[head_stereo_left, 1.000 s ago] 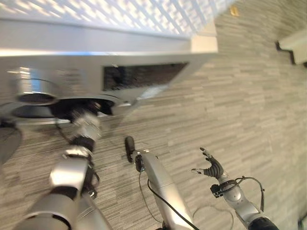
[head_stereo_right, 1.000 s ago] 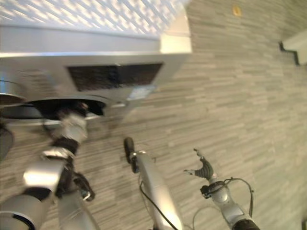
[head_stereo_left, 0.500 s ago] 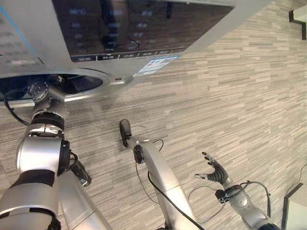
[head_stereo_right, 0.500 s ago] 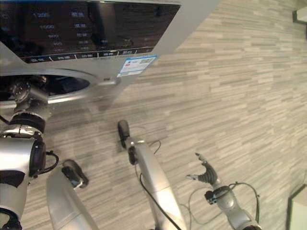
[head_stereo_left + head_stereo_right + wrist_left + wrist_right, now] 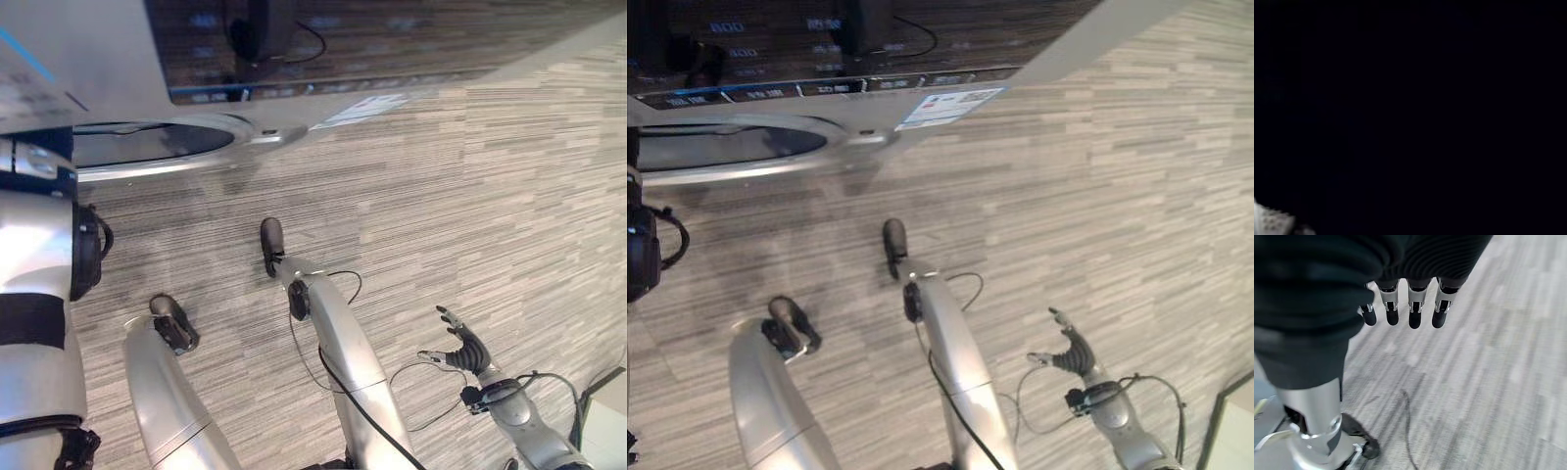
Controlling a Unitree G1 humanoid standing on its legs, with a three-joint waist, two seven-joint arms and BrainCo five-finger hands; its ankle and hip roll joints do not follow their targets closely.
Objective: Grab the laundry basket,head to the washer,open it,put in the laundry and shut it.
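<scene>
The washer (image 5: 88,59) rises at the top of the eye views, silver with a dark control panel (image 5: 823,39). Below the panel is its round drum opening (image 5: 147,145) with a chrome rim. My left arm (image 5: 34,264) runs up the left edge toward that opening, and the hand is hidden past it. The left wrist view is dark, with a small pale dotted patch (image 5: 1268,223) in one corner that I cannot identify. My right hand (image 5: 466,348) hangs low over the carpet at the lower right, open and holding nothing; its straight fingers (image 5: 1415,313) show in the right wrist view.
Grey striped carpet (image 5: 470,196) covers the floor in front of the washer. A white object with a dark edge (image 5: 609,416) stands at the lower right corner, close to my right hand.
The camera has tilted and come closer to the washer, so the whole picture shifted. My left wrist, seen at the drum opening before, has gone out of sight. The right hand stays open.
</scene>
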